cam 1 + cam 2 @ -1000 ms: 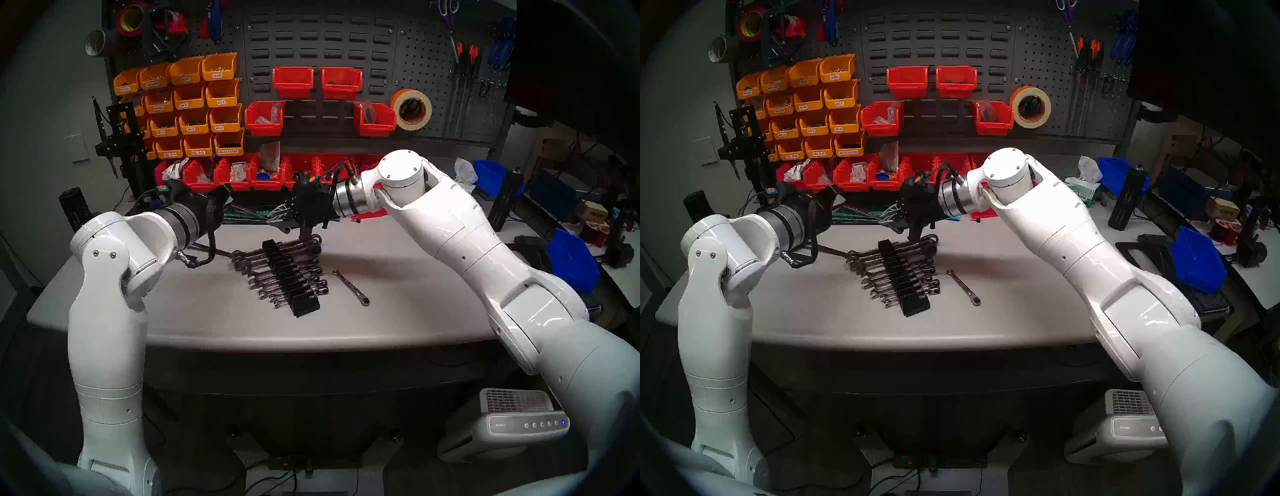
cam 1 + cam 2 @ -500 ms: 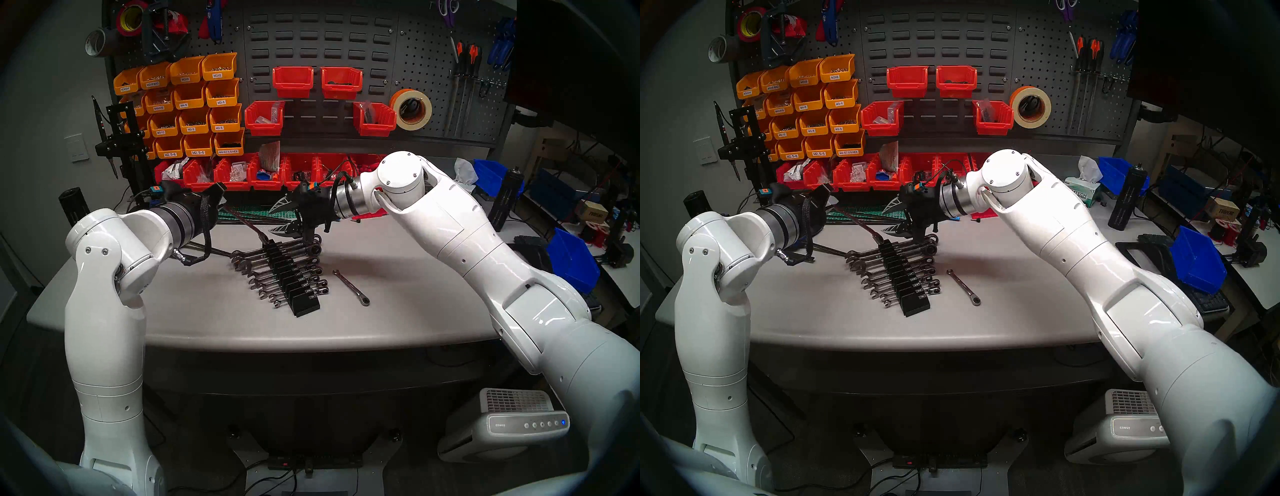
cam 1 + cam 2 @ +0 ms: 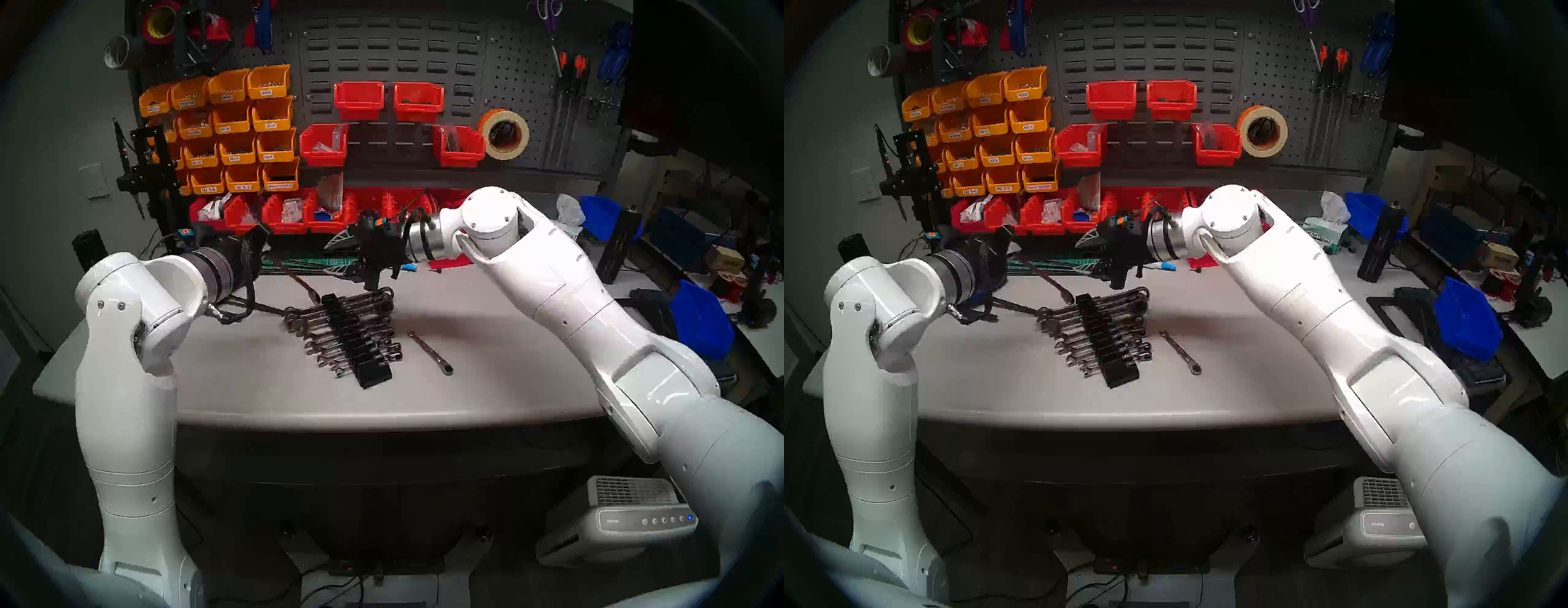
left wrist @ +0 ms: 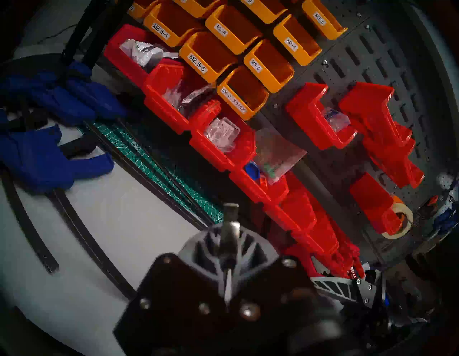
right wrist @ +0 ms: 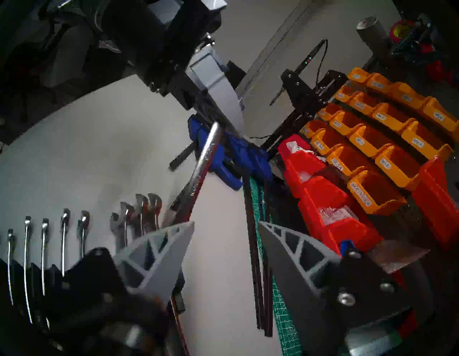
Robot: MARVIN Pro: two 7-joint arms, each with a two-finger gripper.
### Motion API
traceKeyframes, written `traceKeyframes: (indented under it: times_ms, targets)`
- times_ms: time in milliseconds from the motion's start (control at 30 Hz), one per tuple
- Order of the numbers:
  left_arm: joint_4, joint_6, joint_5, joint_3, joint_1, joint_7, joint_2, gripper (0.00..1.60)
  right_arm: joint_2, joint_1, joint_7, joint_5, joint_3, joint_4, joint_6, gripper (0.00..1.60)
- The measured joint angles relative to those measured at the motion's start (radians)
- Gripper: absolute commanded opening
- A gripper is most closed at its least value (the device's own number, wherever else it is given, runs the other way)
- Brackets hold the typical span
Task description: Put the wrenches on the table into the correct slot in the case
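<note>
since a second ago the right end effector (image 5: pixel 224 251) has let go of the long wrench (image 5: pixel 202 161): its fingers (image 5: pixel 159 258) now stand apart with the shaft clear of both. the wrench has swung down with its free end at the far end of the case (image 3: pixel 354 339).

near to far: worktop (image 3: pixel 254 382) front edge bare. shorter wrench (image 3: pixel 430 352) lies flat just right of the case, not touching it. case sits mid-worktop, angled, most slots filled with wrenches. past it, left end effector (image 4: pixel 229 244) is clamped tight on the long wrench's other end, wrench slanting down-right toward the case's far end. can't tell if the tip touches the case. right end effector hovers just behind the case's far end, pointing left. red bins (image 3: pixel 288 212) and green cutting mat (image 3: pixel 305 263) at the back.
</note>
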Motion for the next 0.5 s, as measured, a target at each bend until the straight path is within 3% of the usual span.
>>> traceKeyframes:
  times_ms: [200,300,500]
  targets:
    - [-0.006,-0.002,-0.002,0.001,-0.002,0.022,-0.005,0.00,0.001,-0.034,-0.045,0.012,0.026,-0.017,-0.003,0.93]
    - [-0.008,-0.003,-0.002,0.003,-0.003,0.028,-0.006,0.00,0.004,-0.047,-0.063,0.016,0.039,-0.031,-0.003,1.10]
    - [-0.010,-0.013,0.004,0.015,-0.015,0.045,-0.013,0.00,0.032,-0.093,-0.113,0.021,0.066,-0.086,0.011,1.12]
